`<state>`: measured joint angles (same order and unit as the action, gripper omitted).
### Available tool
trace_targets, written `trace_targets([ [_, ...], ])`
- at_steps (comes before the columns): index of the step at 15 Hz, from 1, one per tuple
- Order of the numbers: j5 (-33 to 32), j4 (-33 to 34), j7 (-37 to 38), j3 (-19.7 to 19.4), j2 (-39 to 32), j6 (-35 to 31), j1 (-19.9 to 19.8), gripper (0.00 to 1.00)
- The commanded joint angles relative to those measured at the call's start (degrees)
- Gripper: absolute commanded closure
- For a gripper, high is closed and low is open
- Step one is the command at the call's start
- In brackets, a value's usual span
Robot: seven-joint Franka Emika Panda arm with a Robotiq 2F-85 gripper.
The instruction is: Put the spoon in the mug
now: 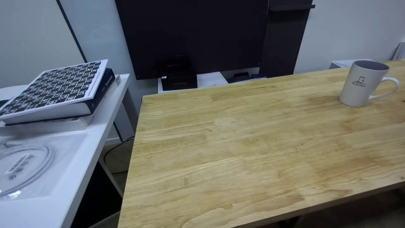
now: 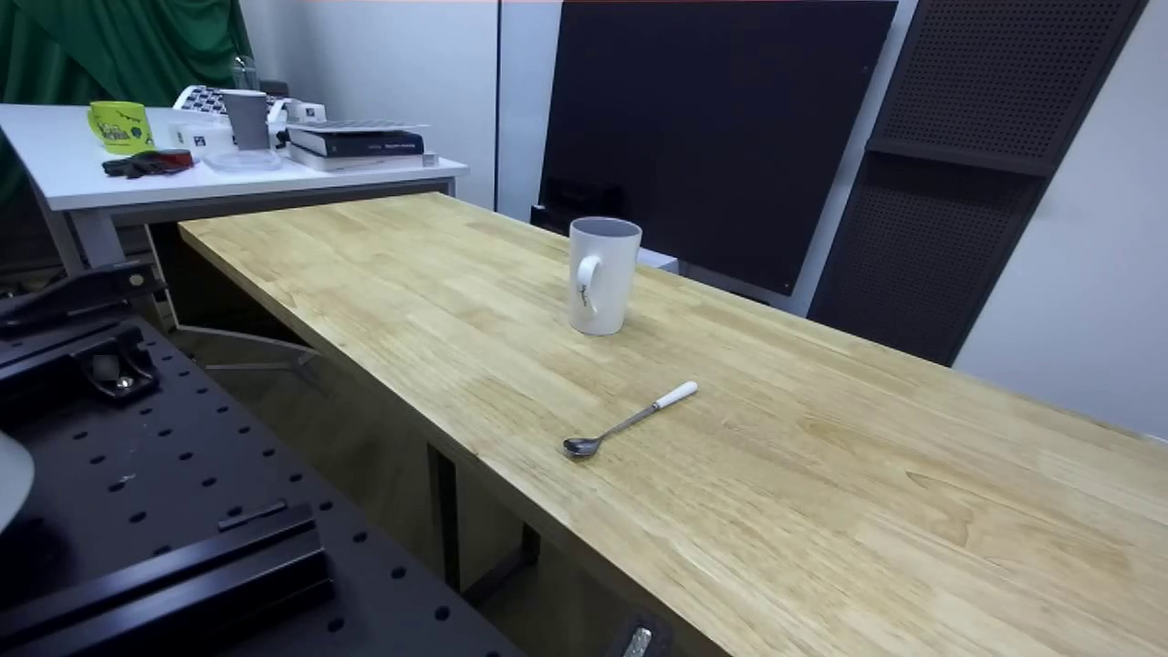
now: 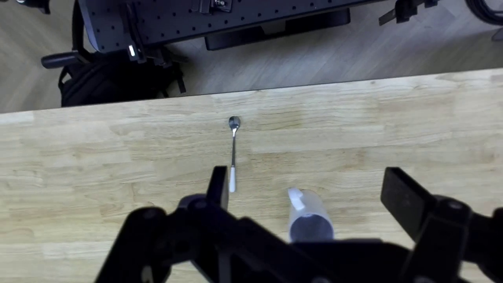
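The spoon (image 2: 631, 421) lies flat on the wooden table in an exterior view, with a silvery bowl and stem and a white handle end. In the wrist view the spoon (image 3: 233, 153) has its bowl toward the table edge. The white mug (image 1: 360, 87) stands upright with dark lettering on its side. The mug also shows in an exterior view (image 2: 616, 283), and in the wrist view (image 3: 313, 204), where the gripper body hides part of its rim. My gripper (image 3: 304, 173) is wide open and empty, high above the table. The spoon's handle end appears beside one finger. Neither exterior view shows the gripper.
The wooden table (image 1: 237, 142) has a dark perforated platform (image 2: 228, 456) alongside it, with a gap between. A white side table (image 2: 228, 193) holds books (image 2: 356, 144), a yellow-green mug (image 2: 121, 126) and a grey cup (image 2: 247, 120). A large black panel (image 2: 703, 137) stands behind.
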<state>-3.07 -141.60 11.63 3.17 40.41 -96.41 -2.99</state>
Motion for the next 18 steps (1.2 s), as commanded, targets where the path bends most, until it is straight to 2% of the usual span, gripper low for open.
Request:
trace_targets([
  [1, -3.5, -5.8, 1.5, -3.3, 8.3, -5.5, -4.5, 0.00],
  [5, -5.2, -9.0, 1.8, -7.3, 10.1, -14.0, -10.1, 0.00],
  [9, -5.8, -10.2, 0.8, -10.8, 6.4, -19.8, -14.4, 0.00],
  [18, -4.6, -7.4, -0.9, -14.8, -8.7, -26.7, -16.8, 0.00],
])
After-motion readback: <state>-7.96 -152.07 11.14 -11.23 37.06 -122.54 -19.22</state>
